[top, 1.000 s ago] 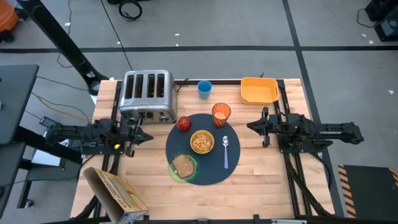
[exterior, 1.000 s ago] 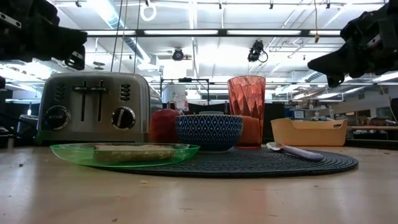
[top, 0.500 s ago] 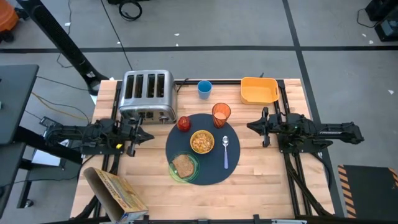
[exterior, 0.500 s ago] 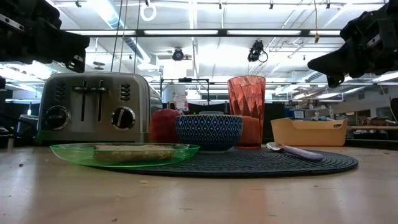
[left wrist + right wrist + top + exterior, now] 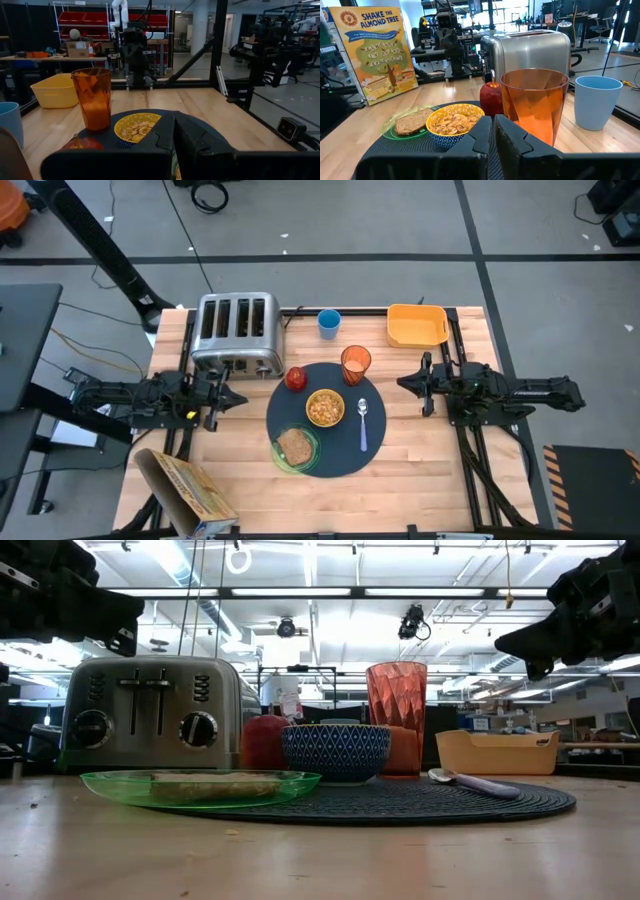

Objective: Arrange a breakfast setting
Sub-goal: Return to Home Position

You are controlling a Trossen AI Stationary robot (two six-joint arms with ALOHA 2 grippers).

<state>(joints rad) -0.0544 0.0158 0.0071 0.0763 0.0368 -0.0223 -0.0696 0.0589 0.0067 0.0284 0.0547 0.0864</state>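
The dark-navy mat [image 5: 342, 450] lies mid-table. On it sit the cereal bowl [image 5: 325, 409], the green plate [image 5: 296, 448] with the toast slice [image 5: 293, 444], the orange tumbler [image 5: 355, 364], the red apple [image 5: 296, 378] and the silver spoon [image 5: 363, 423]. My left gripper [image 5: 236, 398] hangs shut and empty left of the mat, by the toaster. My right gripper [image 5: 402, 383] hangs shut and empty right of the mat. Both show above table height in the low view.
A silver toaster [image 5: 236, 330] stands at the back left, a small blue cup [image 5: 329, 322] and a yellow bin [image 5: 416, 325] at the back. A cereal box [image 5: 185, 488] stands at the front left corner. Bare wood lies in front of the mat.
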